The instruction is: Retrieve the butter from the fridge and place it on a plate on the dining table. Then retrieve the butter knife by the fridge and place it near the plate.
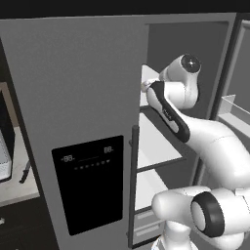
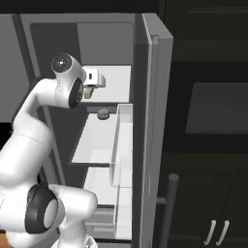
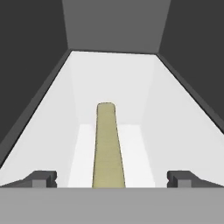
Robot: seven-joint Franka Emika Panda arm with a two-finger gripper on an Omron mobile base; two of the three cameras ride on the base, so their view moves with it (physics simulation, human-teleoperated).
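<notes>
One fridge point(image 1: 73, 97) door is swung wide so that the white shelves can be reached, and the arm is stretched in to the upper shelf point(image 2: 116, 77). The gripper point(image 3: 112, 178) is spread as wide as it goes and nothing is held — its two dark tips are seen at 8 and 4 o'clock in the hand view, well apart. The butter point(image 3: 108, 148) lies lengthwise on that shelf, between the tips and running toward 12 o'clock, so the hand appears to have been lined up along the stick for a straddling grasp across its narrow width. In the right base view the butter is glimpsed just under the hand. A small dark knife point(image 1: 24, 172), probably the butter knife, is left on the desk point(image 1: 19, 190) at 9 o'clock of the fridge — presumably for the later step.
</notes>
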